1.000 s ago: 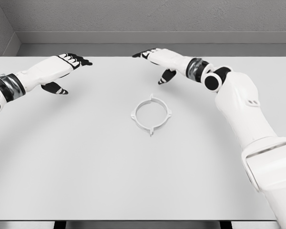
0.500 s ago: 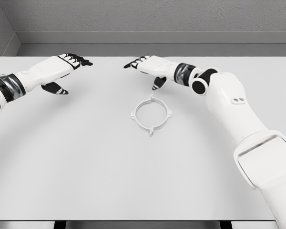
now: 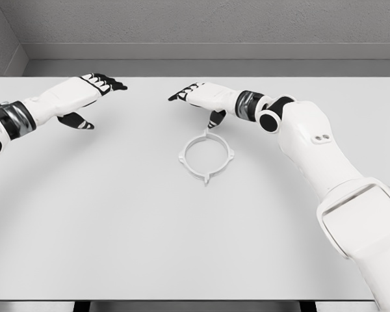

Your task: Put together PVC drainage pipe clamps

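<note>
Our right hand [image 3: 198, 99], fingers spread and empty, hovers just beyond the white plastic ring-shaped pipe clamp [image 3: 206, 156] lying mid-bench [image 3: 84, 227]; we judge it should descend squarely over the far rim before closing, left hand [image 3: 78, 97] open, idle.

a single white pvc pipe clamp ring [image 3: 207, 156] lies flat on the white tabletop [image 3: 117, 227], a little right of the middle between the left and right edges and nearer the far edge than the near one. it is a thin open hoop, the bare surface showing through its centre, with four small lugs spaced evenly around its rim, pointing toward the far edge, the near edge, left and right.
</note>
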### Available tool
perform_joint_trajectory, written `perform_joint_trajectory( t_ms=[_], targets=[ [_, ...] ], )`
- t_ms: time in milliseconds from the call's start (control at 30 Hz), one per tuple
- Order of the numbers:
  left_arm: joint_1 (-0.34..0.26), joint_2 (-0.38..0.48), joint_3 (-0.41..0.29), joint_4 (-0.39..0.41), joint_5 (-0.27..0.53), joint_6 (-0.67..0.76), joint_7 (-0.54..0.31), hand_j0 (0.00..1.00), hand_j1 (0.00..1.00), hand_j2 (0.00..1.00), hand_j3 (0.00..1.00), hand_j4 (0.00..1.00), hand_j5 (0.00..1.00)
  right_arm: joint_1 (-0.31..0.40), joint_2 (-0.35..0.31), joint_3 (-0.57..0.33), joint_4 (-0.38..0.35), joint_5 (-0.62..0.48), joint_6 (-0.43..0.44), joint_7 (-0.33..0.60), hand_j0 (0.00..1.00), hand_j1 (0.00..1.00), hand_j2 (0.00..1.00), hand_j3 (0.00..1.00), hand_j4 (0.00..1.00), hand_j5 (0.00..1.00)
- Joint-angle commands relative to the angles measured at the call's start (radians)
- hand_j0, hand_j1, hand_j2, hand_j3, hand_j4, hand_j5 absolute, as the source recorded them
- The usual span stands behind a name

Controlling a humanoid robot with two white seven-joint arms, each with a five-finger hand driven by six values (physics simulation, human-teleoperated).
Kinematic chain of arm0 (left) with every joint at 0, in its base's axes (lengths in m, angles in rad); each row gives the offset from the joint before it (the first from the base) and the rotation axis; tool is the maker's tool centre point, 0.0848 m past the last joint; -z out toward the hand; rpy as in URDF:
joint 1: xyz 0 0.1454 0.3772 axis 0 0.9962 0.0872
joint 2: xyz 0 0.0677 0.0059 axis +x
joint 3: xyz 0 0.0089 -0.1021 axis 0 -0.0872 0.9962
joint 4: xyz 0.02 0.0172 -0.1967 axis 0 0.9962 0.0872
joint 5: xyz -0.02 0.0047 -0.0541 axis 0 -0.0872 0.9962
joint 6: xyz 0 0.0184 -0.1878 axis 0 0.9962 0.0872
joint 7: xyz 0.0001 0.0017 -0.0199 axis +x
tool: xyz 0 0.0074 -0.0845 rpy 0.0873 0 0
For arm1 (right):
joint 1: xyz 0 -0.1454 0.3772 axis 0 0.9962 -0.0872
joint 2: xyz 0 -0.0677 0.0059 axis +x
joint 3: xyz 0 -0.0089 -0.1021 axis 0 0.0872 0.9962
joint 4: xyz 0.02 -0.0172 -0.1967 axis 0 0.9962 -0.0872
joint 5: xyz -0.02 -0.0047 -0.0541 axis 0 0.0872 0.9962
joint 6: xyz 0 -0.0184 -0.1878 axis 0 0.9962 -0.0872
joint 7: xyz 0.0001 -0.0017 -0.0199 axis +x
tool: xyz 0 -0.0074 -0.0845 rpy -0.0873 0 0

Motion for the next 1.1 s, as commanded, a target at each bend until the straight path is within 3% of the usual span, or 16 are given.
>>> perform_joint_trajectory(
  t_ms=[0, 533, 800, 1000, 1067],
  targets=[
    [-0.002, 0.000, 0.001, 0.000, 0.006, 0.001, 0.001, 1.00, 1.00, 1.00, 1.00, 1.00, 1.00, 0.000, 0.002, 0.003, -0.006, -0.007, 0.001, -0.001, 1.00, 1.00, 1.00, 1.00, 1.00, 1.00],
    [0.000, 0.004, 0.002, -0.001, 0.023, 0.001, 0.001, 1.00, 1.00, 1.00, 1.00, 1.00, 1.00, 0.000, -0.001, 0.006, -0.006, -0.009, 0.001, 0.001, 1.00, 1.00, 1.00, 1.00, 1.00, 1.00],
    [0.000, 0.004, 0.002, -0.001, 0.023, 0.001, 0.000, 1.00, 1.00, 1.00, 1.00, 1.00, 1.00, -0.037, -0.010, -0.102, -0.009, -0.018, 0.001, 0.001, 1.00, 1.00, 1.00, 1.00, 1.00, 1.00],
    [0.003, 0.004, 0.001, -0.004, 0.025, 0.001, 0.001, 1.00, 1.00, 1.00, 1.00, 1.00, 1.00, -0.026, -0.125, -0.110, -0.011, -0.017, 0.001, -0.002, 1.00, 1.00, 1.00, 1.00, 1.00, 1.00],
    [0.006, 0.002, -0.004, -0.011, 0.029, 0.001, 0.000, 1.00, 1.00, 1.00, 1.00, 1.00, 1.00, -0.018, -0.133, -0.102, -0.009, -0.009, 0.001, -0.002, 1.00, 1.00, 1.00, 1.00, 1.00, 1.00]
  ],
)
